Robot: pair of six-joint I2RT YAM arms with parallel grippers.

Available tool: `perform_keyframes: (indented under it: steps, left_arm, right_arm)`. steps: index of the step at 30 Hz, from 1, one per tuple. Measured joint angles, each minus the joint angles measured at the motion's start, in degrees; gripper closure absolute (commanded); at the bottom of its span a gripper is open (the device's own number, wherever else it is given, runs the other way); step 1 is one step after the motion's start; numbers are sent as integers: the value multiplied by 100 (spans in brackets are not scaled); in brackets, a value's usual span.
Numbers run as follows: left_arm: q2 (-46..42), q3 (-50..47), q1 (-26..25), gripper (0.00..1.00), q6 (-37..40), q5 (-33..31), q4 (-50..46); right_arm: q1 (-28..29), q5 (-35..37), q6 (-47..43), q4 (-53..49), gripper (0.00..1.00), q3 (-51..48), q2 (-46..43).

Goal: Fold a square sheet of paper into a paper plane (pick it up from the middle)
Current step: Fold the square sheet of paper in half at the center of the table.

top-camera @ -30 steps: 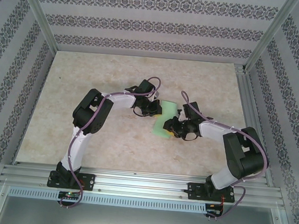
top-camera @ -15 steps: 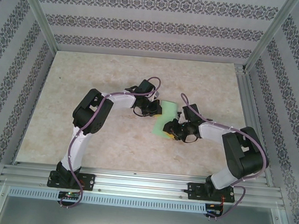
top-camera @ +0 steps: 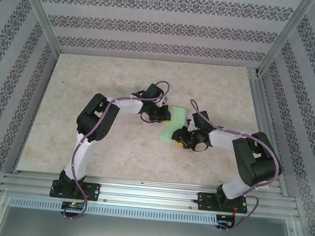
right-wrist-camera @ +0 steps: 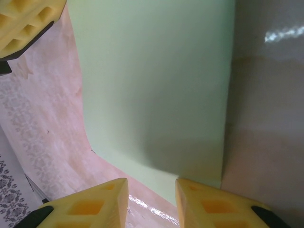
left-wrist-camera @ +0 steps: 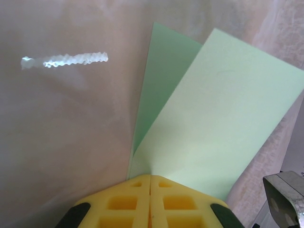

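Left gripper is clenched on the square sheet of paper, pinching it at the point where its layers converge. It reads as an anchor grip, so the sheet can't slide while the other arm works. Right gripper is released, jaws apart. The sheet's near edge runs down into the gap between them and nothing is pinched, so my guess is it's lining up to catch or press that edge. Sheet sits mid-table, between the two wrists, already doubled over: two layers fan out from the left's pinch, upper one pale, lower one shaded. Looks like an early fold, no dart shape yet. Can't tell if it's fully down on the surface. Paper is thin, matte, light green, with straight clean edges. From the right wrist, one side curves up toward the left pad, so it's floppy and likely buckles if pushed edge-on. Table is glossy beige marble pattern with glare, probably slick. Pads are yellow, waffle-pocketed and soft-looking.
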Motion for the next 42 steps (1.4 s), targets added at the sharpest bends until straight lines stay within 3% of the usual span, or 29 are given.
perform_keyframes:
  steps: [11,22,32,42]
  left_arm:
    - [4,15,0,91,15,2,-24]
    - [24,59,0,90,72,4,-96]
    - [33,72,0,91,90,17,-105]
    - [44,103,0,91,90,20,-142]
  right_arm:
    - [-304,439,-275,-741,68,870,-264]
    - [-647,393,-457,-319,68,1189,925]
    - [-719,256,-479,-315,66,1178,778]
    - [-831,142,-638,-393,67,1805,894]
